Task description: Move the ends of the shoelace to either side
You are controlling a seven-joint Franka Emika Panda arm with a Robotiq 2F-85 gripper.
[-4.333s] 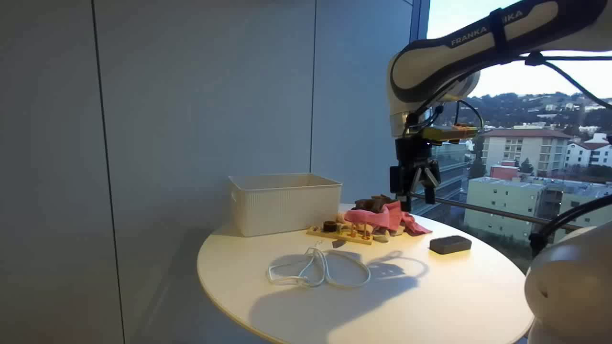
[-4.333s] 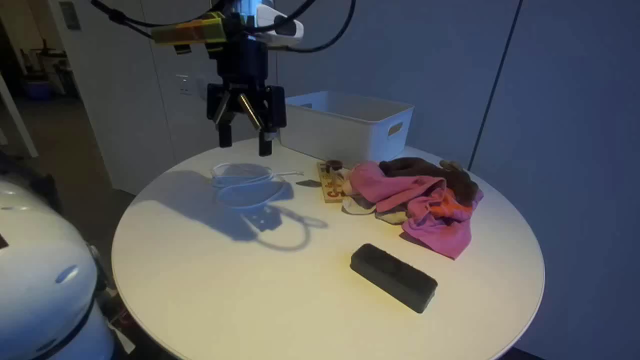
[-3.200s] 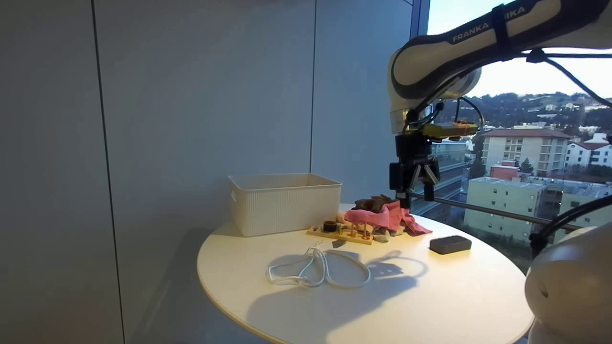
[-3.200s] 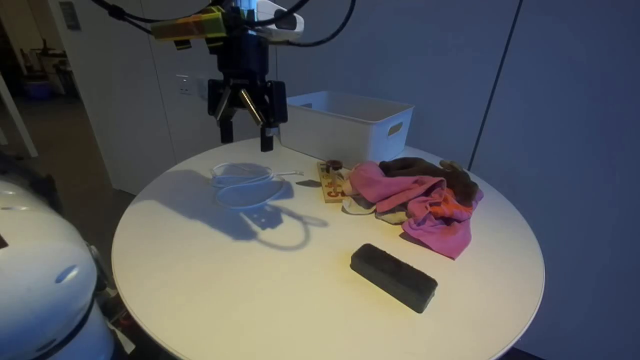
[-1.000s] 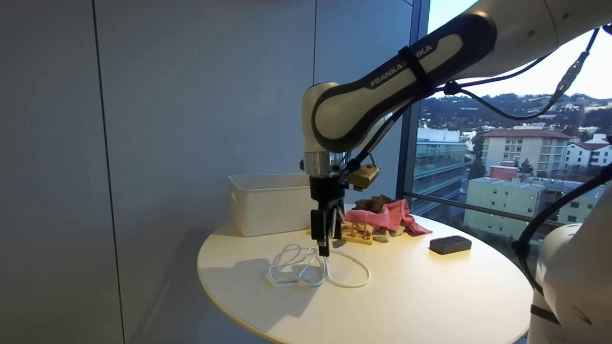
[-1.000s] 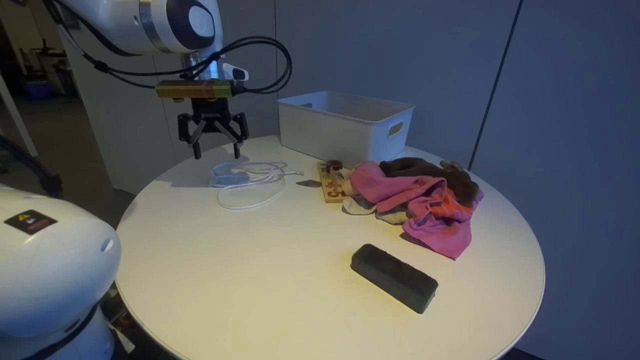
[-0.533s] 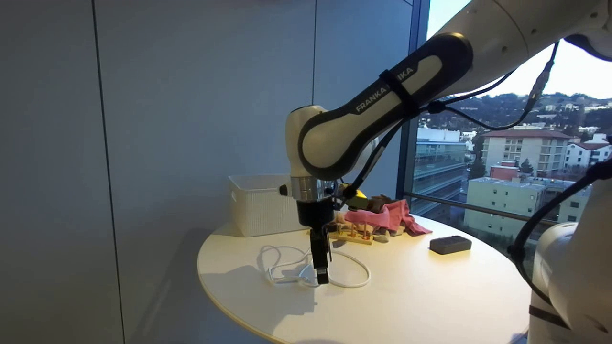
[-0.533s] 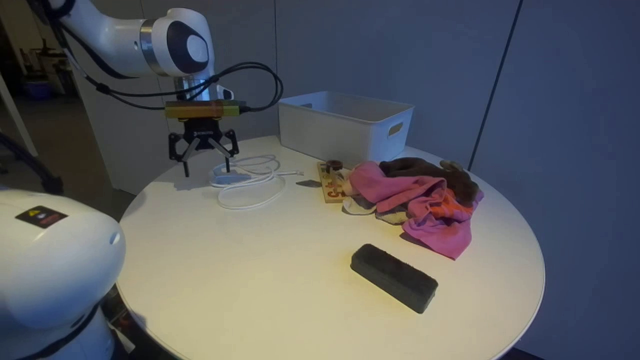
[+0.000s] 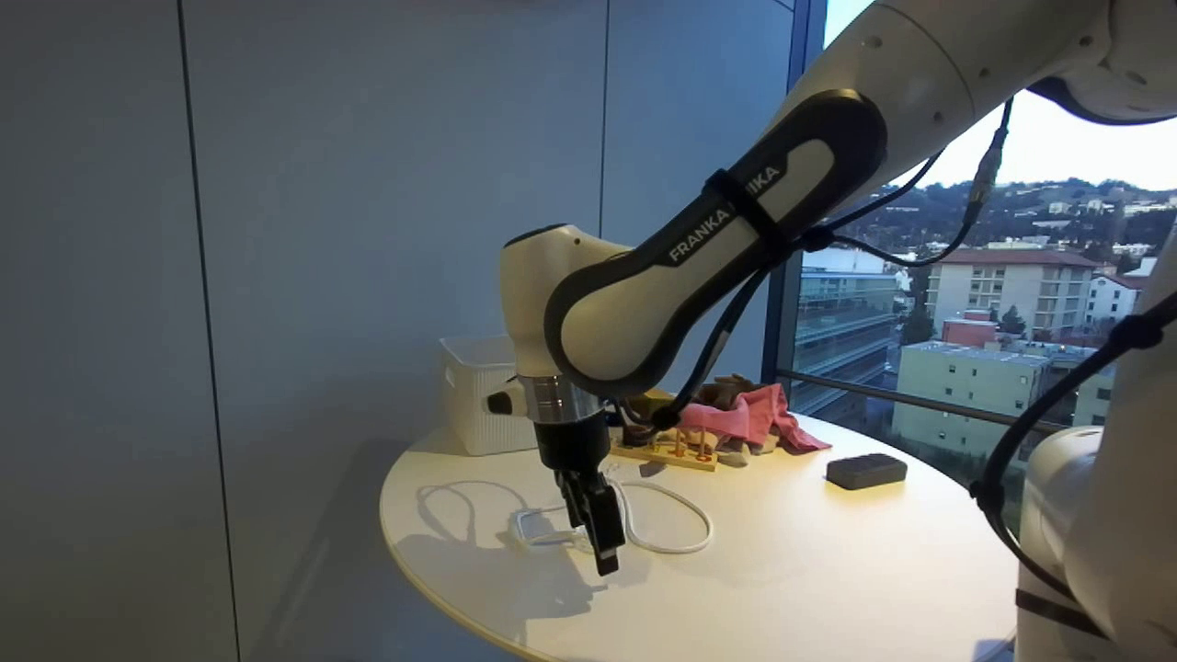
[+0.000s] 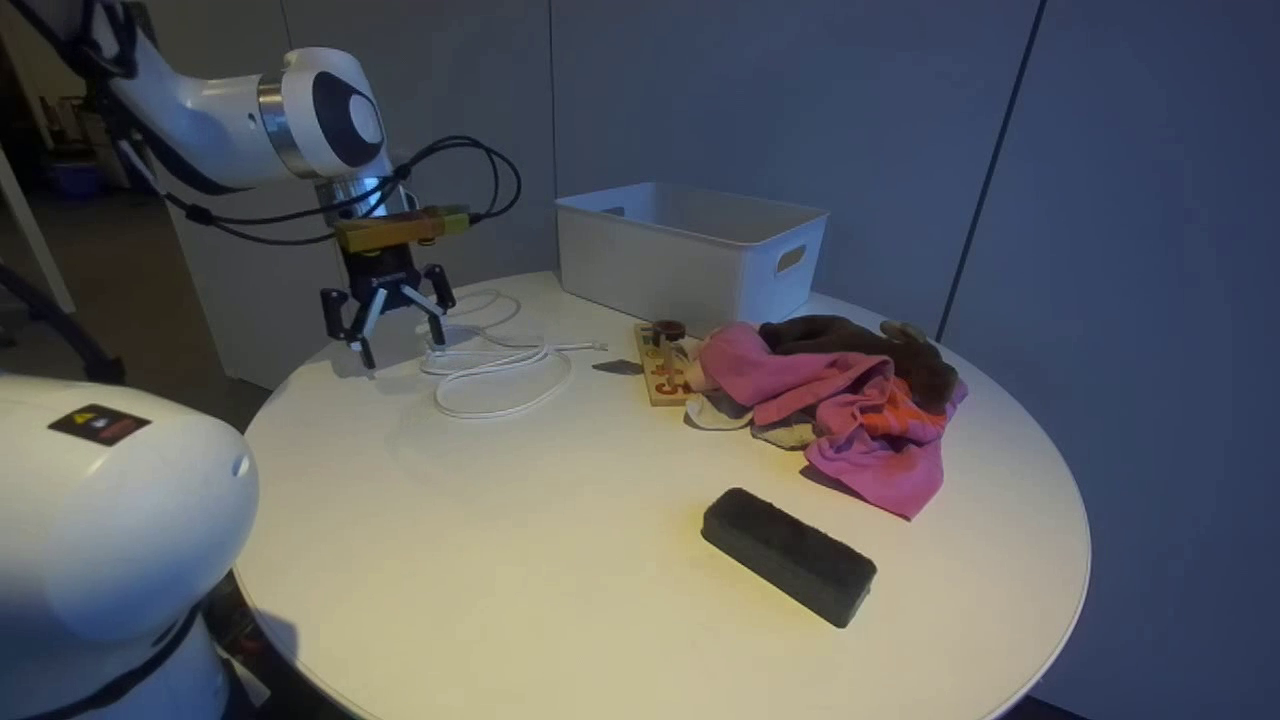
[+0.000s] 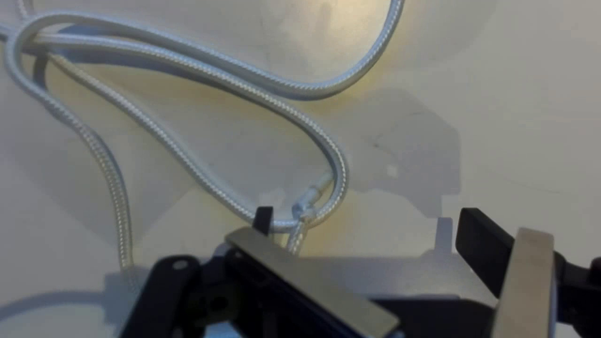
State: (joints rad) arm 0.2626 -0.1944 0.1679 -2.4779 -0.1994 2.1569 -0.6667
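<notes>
The shoelace is a white braided cord lying in loose loops on the table. It also shows in both exterior views. One end of the shoelace, with a pale tip and a small knot or ring, lies by a loop near my left finger in the wrist view. Another thin end points towards the wooden board. My gripper is open and empty, low over the cord's near side and slightly tilted. It also shows in an exterior view. I cannot tell whether a finger touches the cord.
A white box stands at the back of the round table. A wooden board with pegs lies beside a pink cloth pile. A dark block lies on the table.
My gripper has come down from above and shifted sideways to the cord's side, tilting slightly in the last half second. Its fingers stay open. The cord looks unmoved.
</notes>
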